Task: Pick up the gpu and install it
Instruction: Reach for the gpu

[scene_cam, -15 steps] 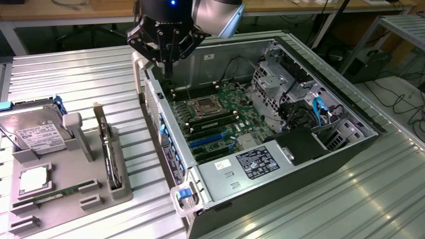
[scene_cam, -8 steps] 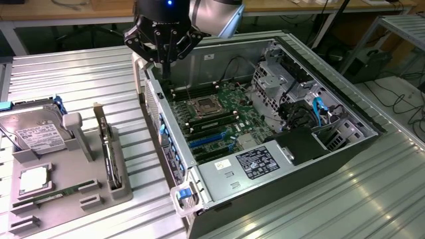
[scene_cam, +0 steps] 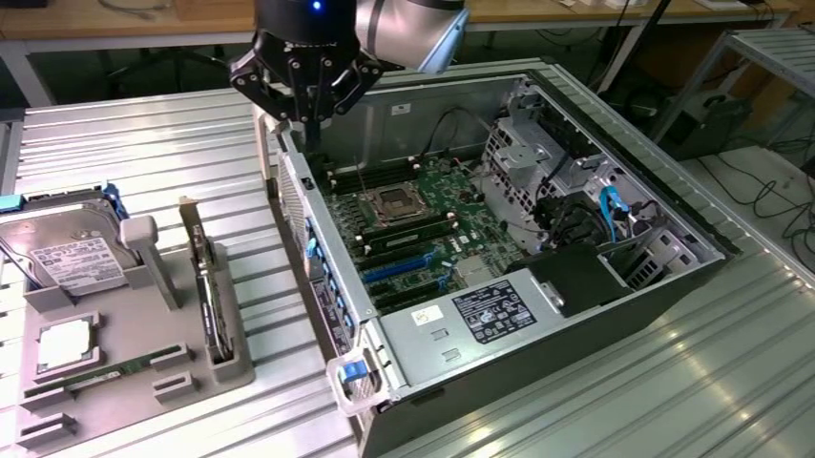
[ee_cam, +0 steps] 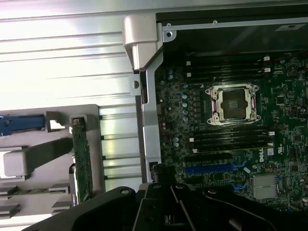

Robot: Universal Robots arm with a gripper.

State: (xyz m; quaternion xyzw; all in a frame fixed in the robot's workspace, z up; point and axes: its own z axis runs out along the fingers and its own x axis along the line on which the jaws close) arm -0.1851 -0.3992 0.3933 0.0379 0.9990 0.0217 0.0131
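The gpu (scene_cam: 201,277) is a thin green card standing on edge in a slot of the grey parts holder (scene_cam: 134,367), at the exterior view's left; in the wrist view the gpu (ee_cam: 83,163) shows edge-on. My gripper (scene_cam: 305,116) hangs above the back left corner of the open computer case (scene_cam: 548,315), well away from the card. Its black fingers meet at the tips and hold nothing. In the wrist view the gripper (ee_cam: 166,216) sits over the case wall, between the holder and the motherboard (ee_cam: 231,144).
The case lies open with the motherboard (scene_cam: 427,224), an empty CPU socket (scene_cam: 392,202) and blue expansion slots (scene_cam: 401,269) exposed. The holder also carries a silver hard drive (scene_cam: 71,253) and a narrow memory stick (scene_cam: 95,380). Ribbed metal tabletop (scene_cam: 153,153) surrounds both.
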